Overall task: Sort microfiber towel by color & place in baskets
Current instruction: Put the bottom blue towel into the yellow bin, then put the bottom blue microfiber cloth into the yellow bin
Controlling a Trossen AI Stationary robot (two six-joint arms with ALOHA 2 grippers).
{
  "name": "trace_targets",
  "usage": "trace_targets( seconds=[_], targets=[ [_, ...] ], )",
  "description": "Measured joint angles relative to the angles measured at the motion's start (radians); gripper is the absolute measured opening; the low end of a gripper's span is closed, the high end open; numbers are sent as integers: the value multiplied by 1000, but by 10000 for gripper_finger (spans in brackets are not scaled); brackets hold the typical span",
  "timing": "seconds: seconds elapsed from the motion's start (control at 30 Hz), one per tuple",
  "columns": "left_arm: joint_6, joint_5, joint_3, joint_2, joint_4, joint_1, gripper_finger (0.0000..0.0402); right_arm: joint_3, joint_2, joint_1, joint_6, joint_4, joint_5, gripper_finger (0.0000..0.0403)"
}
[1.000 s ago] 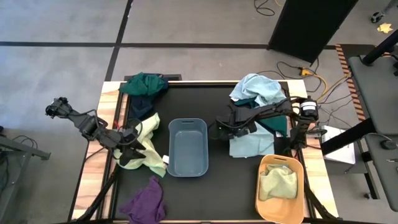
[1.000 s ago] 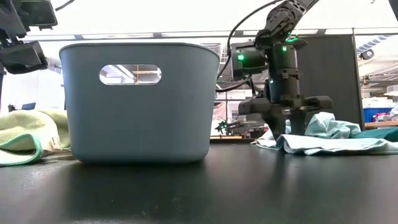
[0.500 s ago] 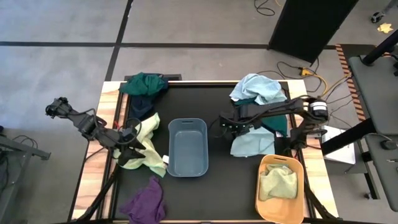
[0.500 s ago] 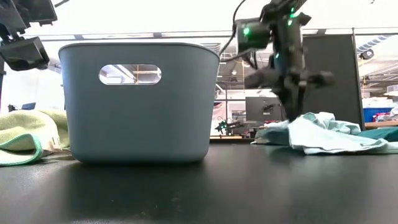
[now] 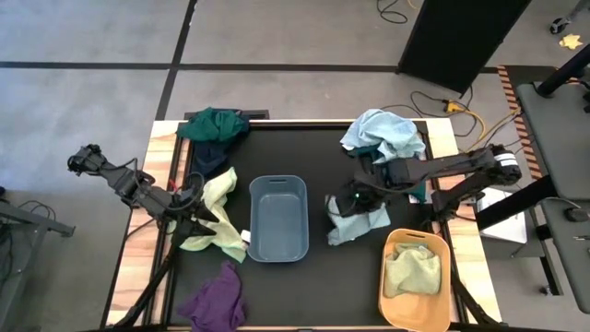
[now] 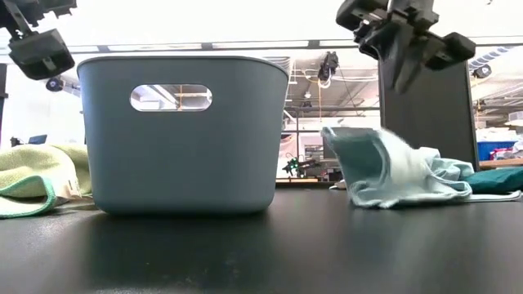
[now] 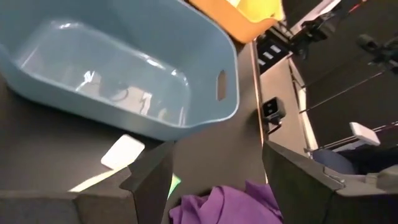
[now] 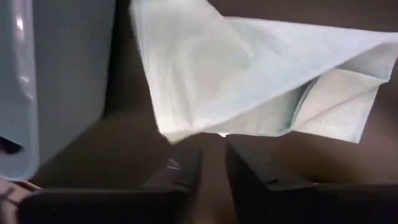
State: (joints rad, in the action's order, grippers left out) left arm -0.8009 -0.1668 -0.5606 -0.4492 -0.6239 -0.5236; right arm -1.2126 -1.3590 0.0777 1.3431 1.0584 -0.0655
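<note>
No legible text, label, brand, number or sign in any view. A small white rectangular tag (image 7: 122,152) lies on the black tabletop just beside the grey-blue plastic tub (image 7: 124,74); its face appears blank. Nothing printed shows on the tub walls.

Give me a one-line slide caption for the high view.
Right claw over a light blue towel beside the empty grey-blue basket; left claw over the yellow-green towel.

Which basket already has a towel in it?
The yellow-orange basket, by the table's near right corner, holds a pale towel; the grey-blue basket at centre is empty.
</note>
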Motion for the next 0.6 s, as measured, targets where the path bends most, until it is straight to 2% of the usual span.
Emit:
trace_targets(
  seconds=[0.2, 0.33, 0.47, 0.6],
  targets=[
    [-5, -18, 0, -24, 53, 0, 230, 60, -61, 94, -23, 2, 127, 161],
    [-43, -74, 0, -50, 91, 0, 230, 119, -131, 99, 25, 3, 143, 213],
    [-47, -148, 0, -84, 140, 2, 230, 182, -181, 63, 105, 40, 143, 241],
    [-71, -173, 0, -120, 190, 2, 230, 237, -195, 31, 14, 57, 77, 244]
  ],
)
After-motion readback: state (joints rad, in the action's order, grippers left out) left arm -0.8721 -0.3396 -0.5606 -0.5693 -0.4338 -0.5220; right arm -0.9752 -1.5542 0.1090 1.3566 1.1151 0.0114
